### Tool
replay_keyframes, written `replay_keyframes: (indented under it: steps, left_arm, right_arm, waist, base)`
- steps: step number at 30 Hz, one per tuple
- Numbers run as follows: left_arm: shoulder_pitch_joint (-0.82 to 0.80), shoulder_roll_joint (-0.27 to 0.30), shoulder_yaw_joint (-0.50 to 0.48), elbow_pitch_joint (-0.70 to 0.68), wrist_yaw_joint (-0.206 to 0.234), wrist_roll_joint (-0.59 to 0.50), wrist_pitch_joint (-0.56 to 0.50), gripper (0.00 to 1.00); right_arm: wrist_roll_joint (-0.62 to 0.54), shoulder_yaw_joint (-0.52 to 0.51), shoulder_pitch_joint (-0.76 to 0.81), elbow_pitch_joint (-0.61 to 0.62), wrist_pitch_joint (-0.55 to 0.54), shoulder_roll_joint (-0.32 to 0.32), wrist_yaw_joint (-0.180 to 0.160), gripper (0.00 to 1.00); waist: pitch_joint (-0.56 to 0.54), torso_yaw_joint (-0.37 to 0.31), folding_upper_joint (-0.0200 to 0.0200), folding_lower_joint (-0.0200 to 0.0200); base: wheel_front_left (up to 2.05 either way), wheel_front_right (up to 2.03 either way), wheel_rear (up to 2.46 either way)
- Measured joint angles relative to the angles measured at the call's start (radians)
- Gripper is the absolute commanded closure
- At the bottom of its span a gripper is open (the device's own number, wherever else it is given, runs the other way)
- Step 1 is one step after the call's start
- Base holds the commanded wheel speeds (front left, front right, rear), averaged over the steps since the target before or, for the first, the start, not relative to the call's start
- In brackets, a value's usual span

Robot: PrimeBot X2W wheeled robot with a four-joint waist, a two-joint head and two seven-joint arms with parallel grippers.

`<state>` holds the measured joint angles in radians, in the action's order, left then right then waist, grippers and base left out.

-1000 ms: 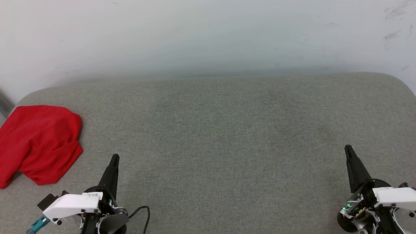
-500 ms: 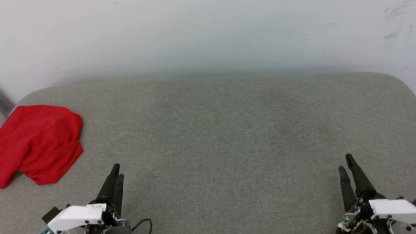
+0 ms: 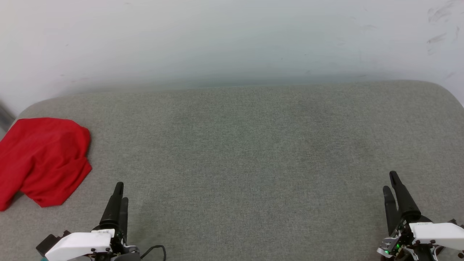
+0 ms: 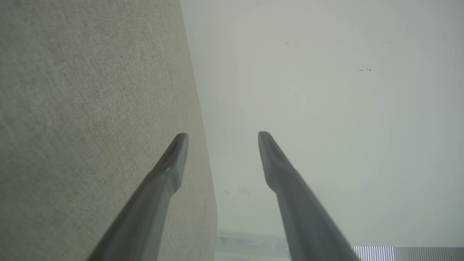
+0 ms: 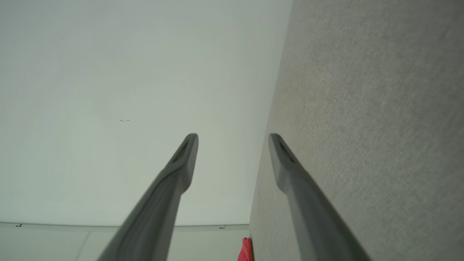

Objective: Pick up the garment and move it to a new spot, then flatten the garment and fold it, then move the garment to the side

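The garment (image 3: 43, 159) lies in a bunched red heap at the far left of the grey fabric surface (image 3: 239, 152); only plain red cloth shows, with sleeves, trim and lettering hidden. A sliver of the garment (image 5: 245, 251) shows at the bottom of the right wrist view. My left gripper (image 3: 121, 192) is at the lower left, to the right of the heap and apart from it. In the left wrist view the left gripper (image 4: 223, 136) is open and holds nothing. My right gripper (image 3: 389, 181) is at the lower right, and the right wrist view shows the right gripper (image 5: 233, 136) open and bare too.
A pale wall (image 3: 232, 40) rises behind the surface's back edge. The surface has rounded corners at the far left and far right. A dark cable (image 3: 156, 250) loops beside the left wrist.
Both arms have drawn back toward the bottom edge, the left one also a little to the left. A second finger now shows beside each gripper's first. The garment has not moved.
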<state>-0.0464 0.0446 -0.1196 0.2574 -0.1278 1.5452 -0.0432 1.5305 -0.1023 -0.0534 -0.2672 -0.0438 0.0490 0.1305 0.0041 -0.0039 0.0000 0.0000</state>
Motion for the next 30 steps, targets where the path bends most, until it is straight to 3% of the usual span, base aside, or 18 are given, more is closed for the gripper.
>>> replay_keyframes:
  steps: [10,18,25,30]
  left_arm:
    - [0.002,0.0,-0.073,-0.03,0.0,-0.116,0.043,0.0]
    - [0.002,0.0,-0.147,-0.07,0.0,-0.274,0.074,0.0]
    - [0.003,0.0,-0.142,-0.165,0.036,-0.429,0.099,0.0]
    - [0.026,0.001,-0.077,-0.26,0.1,-0.598,0.115,0.0]
  right_arm:
    - [-0.159,-0.029,0.0,0.003,0.044,0.0,0.0,0.0]
    - [-0.404,-0.03,-0.001,0.083,0.071,0.0,0.0,0.0]
    - [-0.648,0.006,-0.002,0.191,0.098,0.0,0.0,0.0]
    - [-0.796,0.032,-0.002,0.24,0.115,0.0,0.0,0.0]
  waist:
    - [0.001,-0.002,0.0,0.0001]
    - [0.005,-0.003,0.0,0.0]
    - [0.01,-0.002,0.0,0.0001]
    - [0.014,-0.002,0.0,0.0]
  base:
    - [0.0,0.0,0.0]
    - [0.0,0.0,0.0]
    - [0.0,0.0,0.0]
    - [0.0,0.0,0.0]
